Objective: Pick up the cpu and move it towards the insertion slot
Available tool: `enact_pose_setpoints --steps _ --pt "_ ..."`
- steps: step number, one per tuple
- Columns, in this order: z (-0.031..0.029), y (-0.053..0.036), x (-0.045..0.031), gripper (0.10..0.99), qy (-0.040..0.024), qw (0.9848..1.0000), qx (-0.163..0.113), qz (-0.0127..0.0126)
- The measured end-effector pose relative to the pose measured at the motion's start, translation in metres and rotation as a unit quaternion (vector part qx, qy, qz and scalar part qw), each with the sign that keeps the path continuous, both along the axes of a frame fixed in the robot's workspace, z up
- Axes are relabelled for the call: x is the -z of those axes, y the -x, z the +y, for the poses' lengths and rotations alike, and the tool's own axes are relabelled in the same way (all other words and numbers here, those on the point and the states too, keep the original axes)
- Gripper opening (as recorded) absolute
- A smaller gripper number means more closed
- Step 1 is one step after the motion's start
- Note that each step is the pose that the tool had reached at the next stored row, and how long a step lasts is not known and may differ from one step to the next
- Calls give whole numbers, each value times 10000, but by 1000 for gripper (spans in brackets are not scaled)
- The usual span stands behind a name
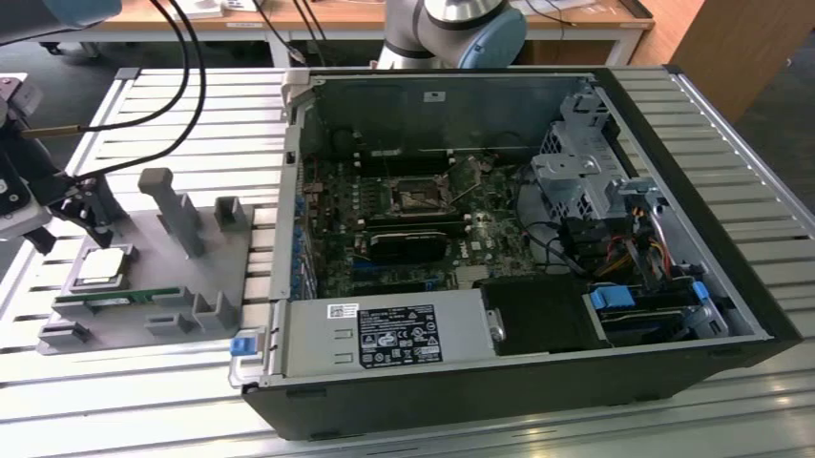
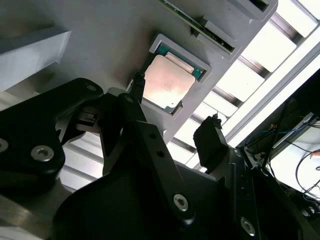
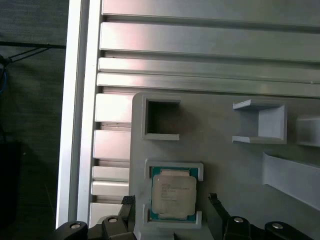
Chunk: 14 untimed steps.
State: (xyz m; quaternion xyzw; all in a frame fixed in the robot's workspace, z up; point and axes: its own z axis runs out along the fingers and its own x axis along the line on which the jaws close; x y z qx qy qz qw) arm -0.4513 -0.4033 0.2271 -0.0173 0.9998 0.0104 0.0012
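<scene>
Tool [image 2: 177,98] black, jaws wide apart, above flat silvery square cpu [image 2: 169,81] in grey pocket [image 3: 173,164].

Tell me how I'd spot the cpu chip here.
To the exterior view's left of the open computer case lies a grey holder tray. The cpu sits in its square pocket: a flat silvery square, unlike the long green memory stick beside it.
</scene>
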Motion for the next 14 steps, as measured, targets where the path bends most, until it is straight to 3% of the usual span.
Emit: enact_pose_setpoints --steps 14 --pt "0 0 103 671 0 10000 0 0"
